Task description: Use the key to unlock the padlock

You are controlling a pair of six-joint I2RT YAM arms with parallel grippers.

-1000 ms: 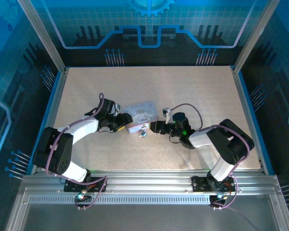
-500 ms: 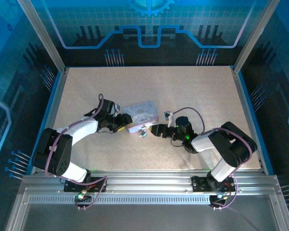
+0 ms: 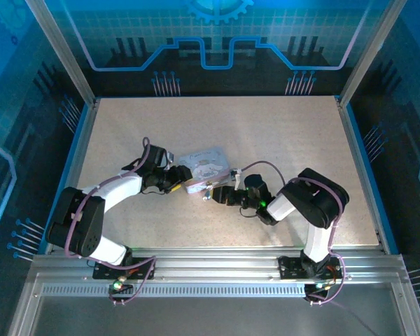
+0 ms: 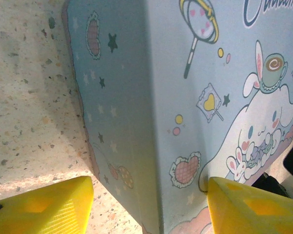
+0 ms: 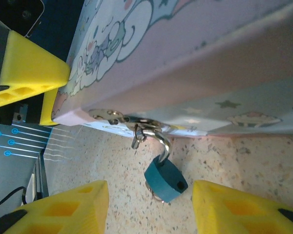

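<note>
Over the last second we see the right arm [image 3: 294, 203] fold in on itself. Its elbey joint, which stood out toward the right side of the tabletop [image 3: 280, 133], has swung left and now sits much nearer the middle. The wrist has shifted left too, and a little toward the near edge. With it, the right pincer [image 3: 215, 194] has left its spot beside the right near corner of the tin [image 3: 206, 164] and slid down and left along the tin's near side. It is now just beside the padlock [image 3: 205, 197]. The purple cable [image 3: 255, 165] over the wrist, formerly a tall loop, lies lower and flatter.
</note>
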